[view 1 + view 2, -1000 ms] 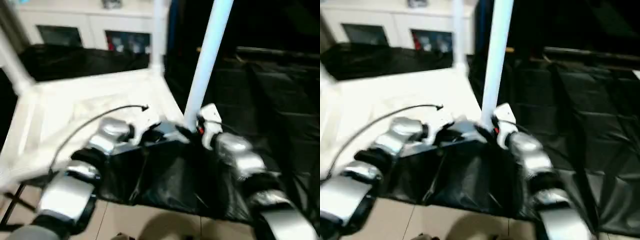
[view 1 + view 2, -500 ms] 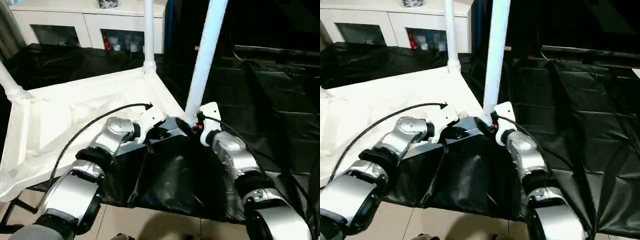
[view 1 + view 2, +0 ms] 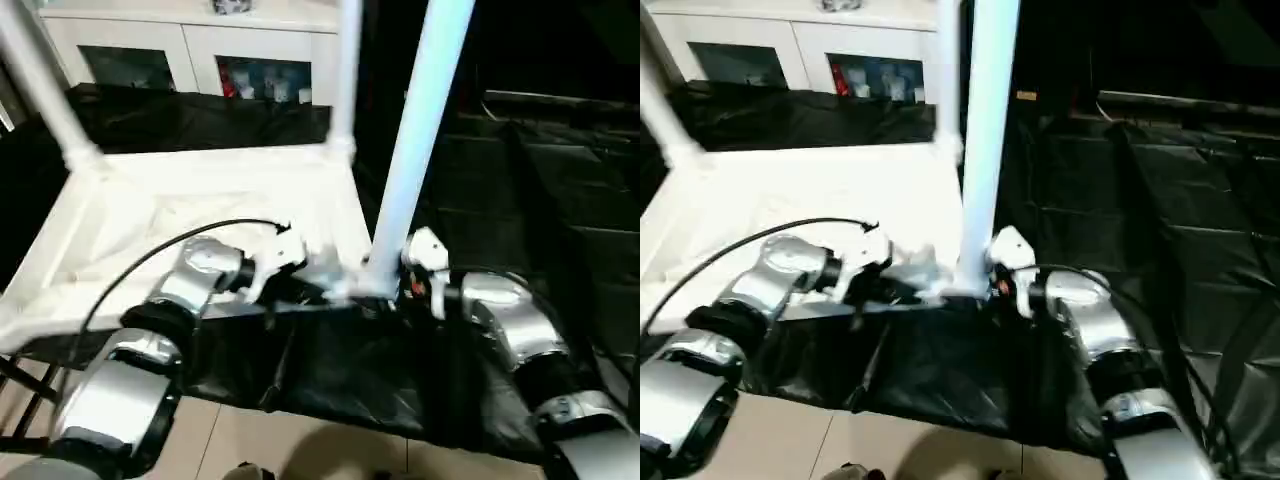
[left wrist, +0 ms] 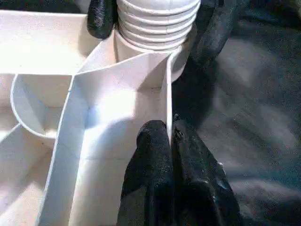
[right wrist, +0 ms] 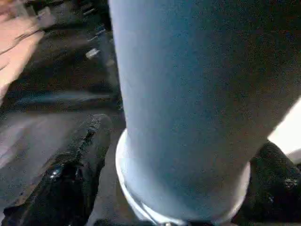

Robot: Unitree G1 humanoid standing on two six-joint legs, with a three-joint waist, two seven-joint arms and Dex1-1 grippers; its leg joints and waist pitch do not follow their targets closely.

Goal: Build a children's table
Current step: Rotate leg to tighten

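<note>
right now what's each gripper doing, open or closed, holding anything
Left gripper: closed, pinching the tabletop's rim.
Right gripper: fingers spread around the base of the near leg; whether they grip it cannot be told.

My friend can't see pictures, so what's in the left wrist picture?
Two black pincer fingers pinch a thin white plastic rib of the upside-down tabletop. Just beyond, a ridged white tubular leg sits in the corner socket, with the other pincer's black fingers on both sides.

No readable text; cabinet contents possibly labelled.

White cabinet with glass doors at the back; black sheeting in front of cabinet, spreading right.
</note>
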